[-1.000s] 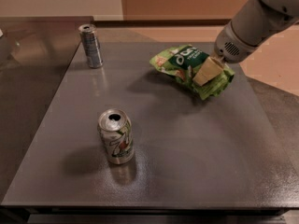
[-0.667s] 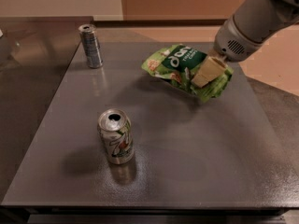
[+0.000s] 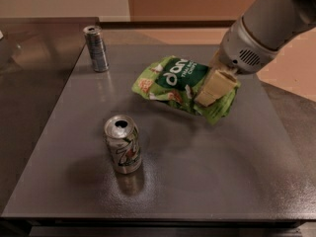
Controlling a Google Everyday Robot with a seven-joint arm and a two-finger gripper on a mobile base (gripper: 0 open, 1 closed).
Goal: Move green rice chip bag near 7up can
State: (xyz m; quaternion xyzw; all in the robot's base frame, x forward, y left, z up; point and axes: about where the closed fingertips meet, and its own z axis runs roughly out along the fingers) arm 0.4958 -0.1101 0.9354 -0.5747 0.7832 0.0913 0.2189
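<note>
The green rice chip bag (image 3: 178, 80) is crinkled light green with a dark green panel and white lettering. It hangs tilted a little above the grey table, right of centre. My gripper (image 3: 212, 90) comes in from the upper right and is shut on the bag's right end, with one cream fingertip (image 3: 213, 87) lying across the foil. The 7up can (image 3: 123, 143) stands upright at the front left, silver-white with a green and red logo and an open top. It is apart from the bag, to the bag's lower left.
A slimmer, taller plain silver-grey can (image 3: 96, 48) stands upright at the back left. The grey table (image 3: 217, 177) has its front edge close to the 7up can. A darker counter surface (image 3: 29, 83) lies to the left.
My gripper has carried the bag leftward and toward the front, closer to the 7up can. Both cans have not moved.
</note>
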